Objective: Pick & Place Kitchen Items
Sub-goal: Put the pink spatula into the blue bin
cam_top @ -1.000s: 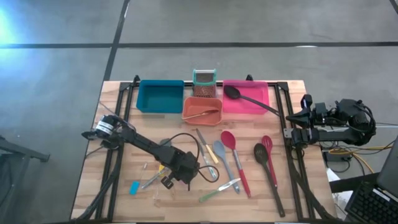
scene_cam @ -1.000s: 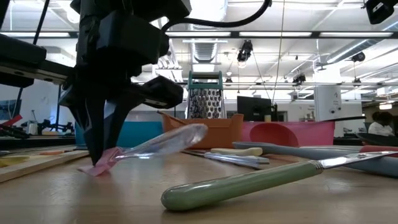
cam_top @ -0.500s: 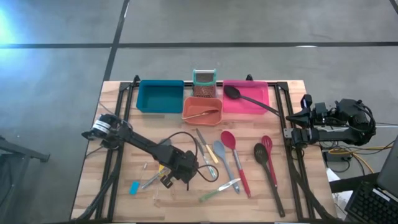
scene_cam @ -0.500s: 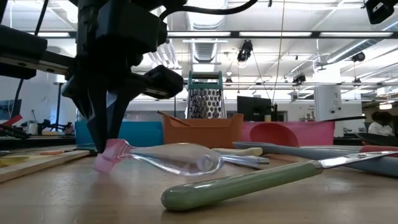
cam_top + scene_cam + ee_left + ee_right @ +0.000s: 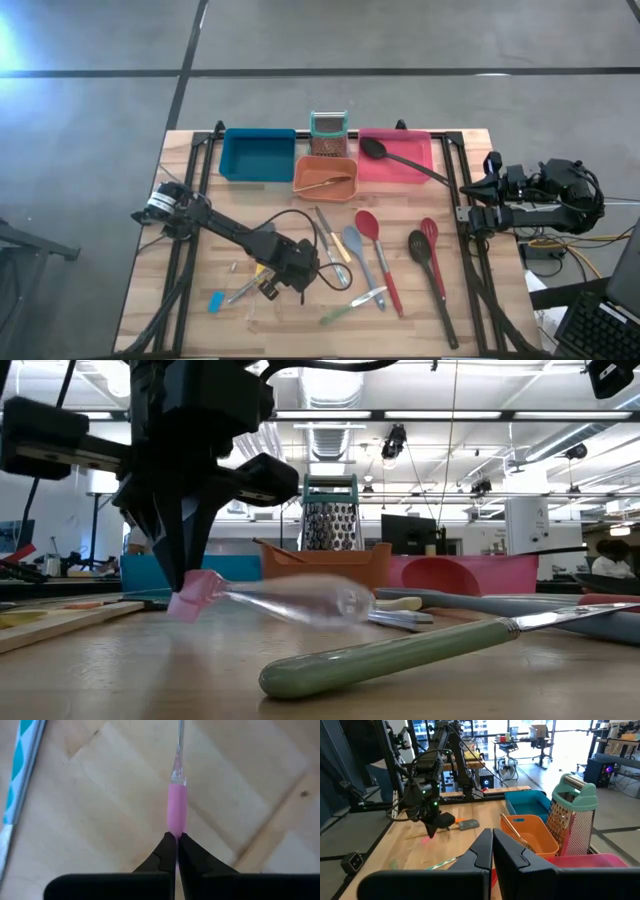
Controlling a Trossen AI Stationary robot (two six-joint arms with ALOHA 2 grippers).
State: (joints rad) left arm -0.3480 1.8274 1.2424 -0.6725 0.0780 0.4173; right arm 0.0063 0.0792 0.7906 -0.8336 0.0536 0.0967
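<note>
the pink-headed clear utensil (image 5: 270, 597) is clamped at the tip of its pink head by the left gripper (image 5: 188, 582), whose two fingers are pressed together on it; in the left wrist view the pink head (image 5: 177, 815) runs straight out from the closed fingertips (image 5: 168, 851) and passes into the clear shaft. in the low view the utensil is clear of the wooden table (image 5: 150, 680), its clear end reaching sideways from the gripper at about the height of the grip. directly in front of the gripper, toward the low camera, lies a green-handled knife (image 5: 400, 650) flat on the table. in the high view the left gripper (image 5: 272, 290) is over the near left part of the table, with a blue-headed tool (image 5: 217, 301) just beside it on the outer side and a loose group of utensils on its inner side: a grey spatula (image 5: 353, 247), a red spoon (image 5: 368, 228) and a black slotted spoon (image 5: 420, 246). beyond the gripper, at the far edge, stand the blue bin (image 5: 258, 155), the orange bin (image 5: 326, 177), the pink bin (image 5: 396, 158) with a black spoon (image 5: 400, 160) across it, and the teal-rimmed grater (image 5: 327, 127). the right gripper (image 5: 492, 190) is shut, empty, parked at the right table edge, well apart from the utensils.
</note>
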